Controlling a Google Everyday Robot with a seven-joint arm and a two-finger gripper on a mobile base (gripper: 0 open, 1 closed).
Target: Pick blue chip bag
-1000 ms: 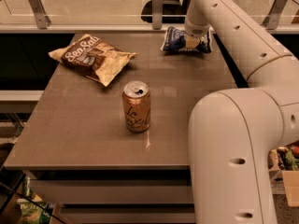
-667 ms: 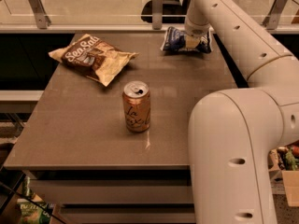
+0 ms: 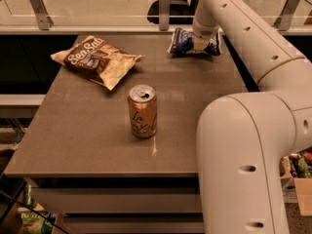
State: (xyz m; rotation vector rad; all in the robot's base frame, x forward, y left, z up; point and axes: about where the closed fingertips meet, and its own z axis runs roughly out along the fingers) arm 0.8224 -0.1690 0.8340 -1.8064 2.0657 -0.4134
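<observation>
Three things lie on your counter [image 3: 87, 130]. At the left, the larger brown-and-tan bag [image 3: 95, 60] reads "Sea Salt". In the middle stands an orange can [image 3: 143, 111], upright, with script that begins "La"; the rest you cannot read. At the far right, near the back edge, lies the blue chip bag [image 3: 181, 42], its white markings too small to make out. Your pincer [image 3: 202, 42] is down at the bag's right half. How wide it stands, and whether it has hold of the bag, cannot be told. Judge the bag light, soft, crinkly and slick, with brittle chips inside. Take it by a gathered fold or a sealed edge, squeeze gently, and expect it to sag.
</observation>
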